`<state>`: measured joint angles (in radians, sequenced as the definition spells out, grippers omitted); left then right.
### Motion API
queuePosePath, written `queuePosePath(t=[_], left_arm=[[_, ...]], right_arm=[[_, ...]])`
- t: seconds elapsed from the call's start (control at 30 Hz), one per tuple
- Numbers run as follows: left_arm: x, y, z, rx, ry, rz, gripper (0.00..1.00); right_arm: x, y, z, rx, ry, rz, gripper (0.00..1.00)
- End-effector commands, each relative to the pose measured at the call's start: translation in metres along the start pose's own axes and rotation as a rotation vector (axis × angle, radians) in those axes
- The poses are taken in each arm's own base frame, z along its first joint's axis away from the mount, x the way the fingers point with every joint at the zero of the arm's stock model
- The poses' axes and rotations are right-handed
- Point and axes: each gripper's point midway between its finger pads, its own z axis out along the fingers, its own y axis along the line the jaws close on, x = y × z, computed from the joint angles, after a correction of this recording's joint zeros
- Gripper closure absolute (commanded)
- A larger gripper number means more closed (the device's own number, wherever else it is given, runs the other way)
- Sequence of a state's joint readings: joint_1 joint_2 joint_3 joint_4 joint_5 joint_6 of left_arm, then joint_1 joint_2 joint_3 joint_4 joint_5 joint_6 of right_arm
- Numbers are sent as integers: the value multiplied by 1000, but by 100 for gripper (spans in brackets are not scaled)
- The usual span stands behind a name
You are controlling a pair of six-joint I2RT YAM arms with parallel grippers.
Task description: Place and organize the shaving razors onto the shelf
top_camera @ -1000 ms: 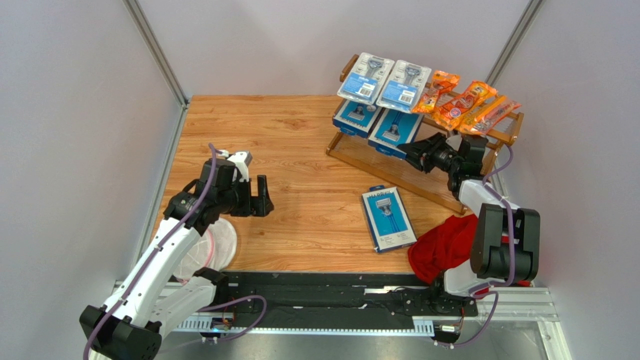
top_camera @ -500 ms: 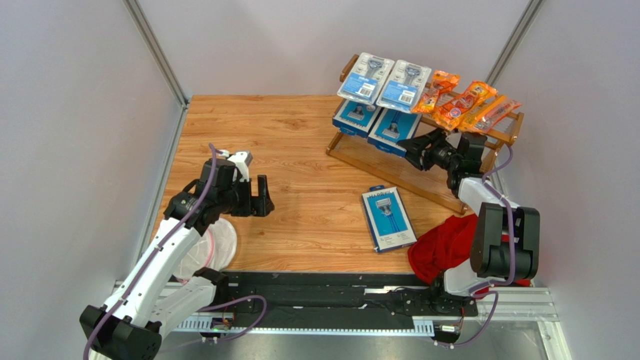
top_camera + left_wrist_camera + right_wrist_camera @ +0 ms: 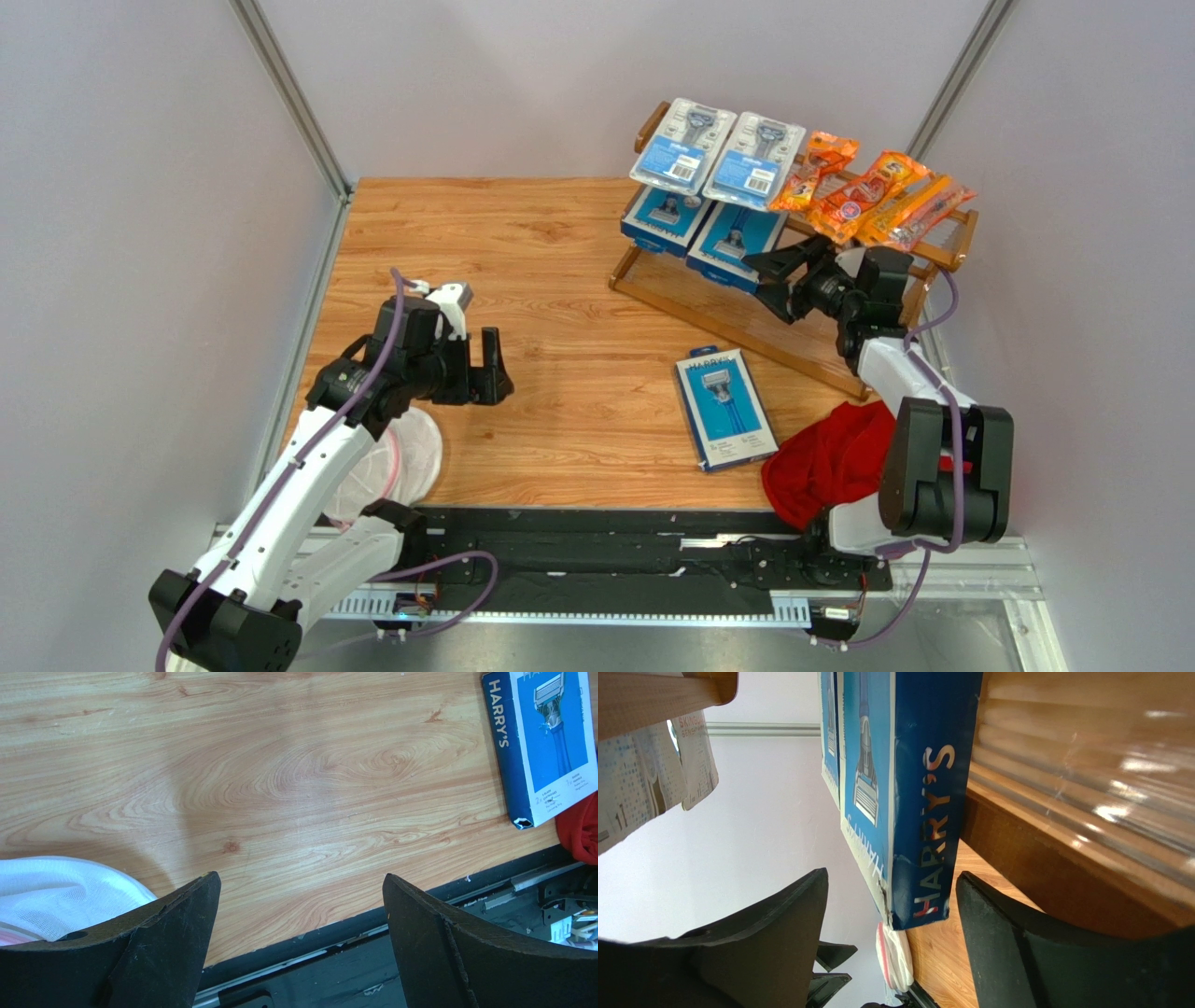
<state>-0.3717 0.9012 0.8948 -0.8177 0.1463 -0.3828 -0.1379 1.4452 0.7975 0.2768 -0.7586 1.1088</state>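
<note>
Shelf nearly stocked; one box was left on the table.
Right gripper [image 3: 770,279] sat at the shelf's [image 3: 709,319] lower tier, jaws apart astride the shelved box [image 3: 732,241], not clamping it. Second box [image 3: 666,217] lay just beyond; blister packs [image 3: 683,143] and orange bags [image 3: 877,189] sat above the gripper. Loose box [image 3: 724,406] lay on the table [image 3: 561,252] in front of the shelf. Left gripper [image 3: 488,370] was wide open, empty.

The left gripper [image 3: 300,882] hangs over the wooden table [image 3: 281,777], jaws spread wide with only bare wood between them. A blue razor box [image 3: 544,742] lies flat at 2 o'clock, a red cloth [image 3: 582,826] just beside it at 3 o'clock. White mesh [image 3: 63,889] shows at 8 o'clock.
</note>
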Motion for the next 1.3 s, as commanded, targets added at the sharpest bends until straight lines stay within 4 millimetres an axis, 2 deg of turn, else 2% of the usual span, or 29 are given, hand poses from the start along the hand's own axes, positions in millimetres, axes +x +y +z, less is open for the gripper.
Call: queuePosePath(t=[0.0,0.1,0.4,0.7,0.9,1.1,1.13,1.2,1.23,1.27], left_arm=[[-8,-5,-1,25,-37,23,6],[-7,-5,0,27,-34,24,6],[-8,-5,0,27,-34,24,6],[-8,-6,1,30,-28,27,5],[-9,-8,1,40,-30,29,5],[-9,-10,0,44,-33,-1,6],[-6,-13,2,65,-20,-10,6],[-5,-28,3,149,-24,-44,6],[4,-29,8,169,-3,-67,6],[1,-36,8,205,-23,-100,7]], right_arm=[[4,1,-9,11,-28,-61,22],[7,0,-14,24,-32,-76,16],[21,-5,-26,45,-24,-100,13],[44,-4,-49,46,-22,-137,10],[66,-4,-73,70,-11,-185,8],[94,-15,-97,92,-3,-203,6],[102,-27,-100,119,10,-184,7],[110,-32,-109,125,2,-224,6],[119,-46,-114,174,24,-199,6],[121,-53,-117,201,18,-208,6]])
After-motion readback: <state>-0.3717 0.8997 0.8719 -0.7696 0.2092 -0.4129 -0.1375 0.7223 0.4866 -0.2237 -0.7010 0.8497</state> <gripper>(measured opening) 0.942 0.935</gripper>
